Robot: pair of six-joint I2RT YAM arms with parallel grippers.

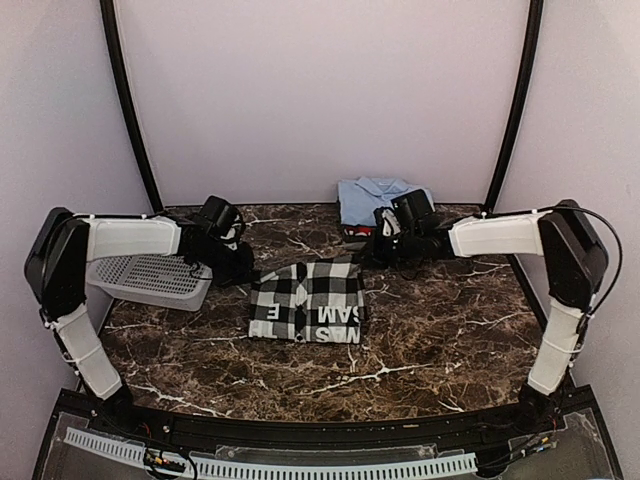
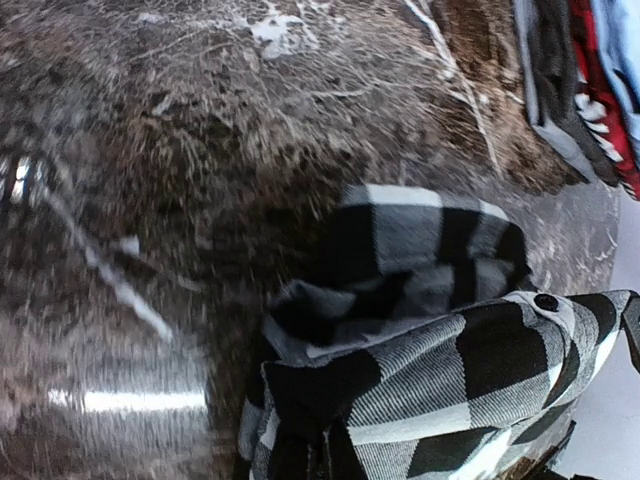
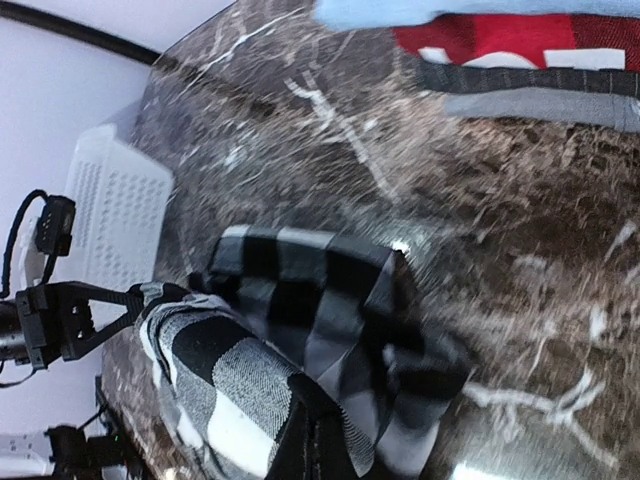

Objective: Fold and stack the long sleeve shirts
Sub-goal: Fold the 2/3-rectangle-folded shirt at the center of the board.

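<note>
A black-and-white checked long sleeve shirt (image 1: 305,300) with white lettering lies folded mid-table. Its far edge is lifted at both corners. My left gripper (image 1: 240,265) is shut on the left corner, and the cloth (image 2: 440,360) bunches over its fingers (image 2: 320,450). The right corner is pinched in my shut right gripper (image 1: 375,250), whose wrist view shows the checked cloth (image 3: 290,300) draped over the fingers (image 3: 335,450). Behind, a light blue collared shirt (image 1: 380,195) lies folded on a red one (image 1: 355,230).
A grey perforated basket (image 1: 150,280) sits at the left under the left arm, also seen as a pale basket (image 3: 115,210) from the right wrist. The blue-and-red stack (image 3: 500,40) lies close behind the right gripper. Dark curved poles and walls bound the marble table (image 1: 450,340).
</note>
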